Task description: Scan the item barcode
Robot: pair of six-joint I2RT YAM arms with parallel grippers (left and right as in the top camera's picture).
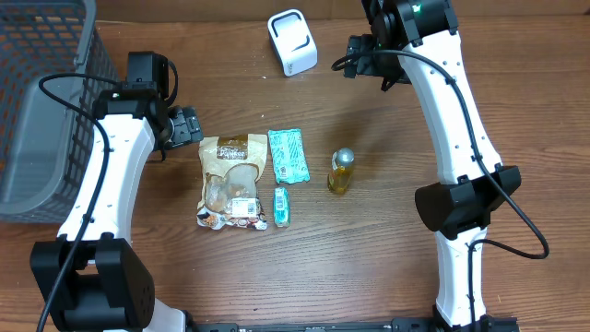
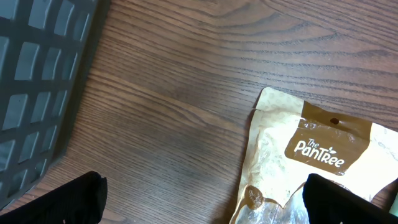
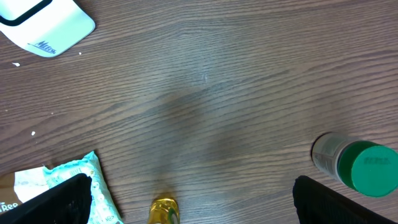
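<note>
Dark wood-grain counter (image 1: pixel 387 258) carries everything. A tan snack bag (image 1: pixel 232 175) lies flat near its middle, untouched. Just right of the bag lie a teal packet (image 1: pixel 289 154) and, below it, a smaller teal packet (image 1: pixel 283 207). Further right is a small bottle (image 1: pixel 341 171) of yellow liquid. The white scanner (image 1: pixel 292 41) sits well above and right of the bag, and a gray basket (image 1: pixel 41 101) stands far to its left. The left gripper (image 1: pixel 191 126) hovers just beside the bag's upper left corner, jaws spread wide, empty. The right gripper (image 1: pixel 358 57) hangs well up and right of the bag, likewise spread, holding nothing.
</note>
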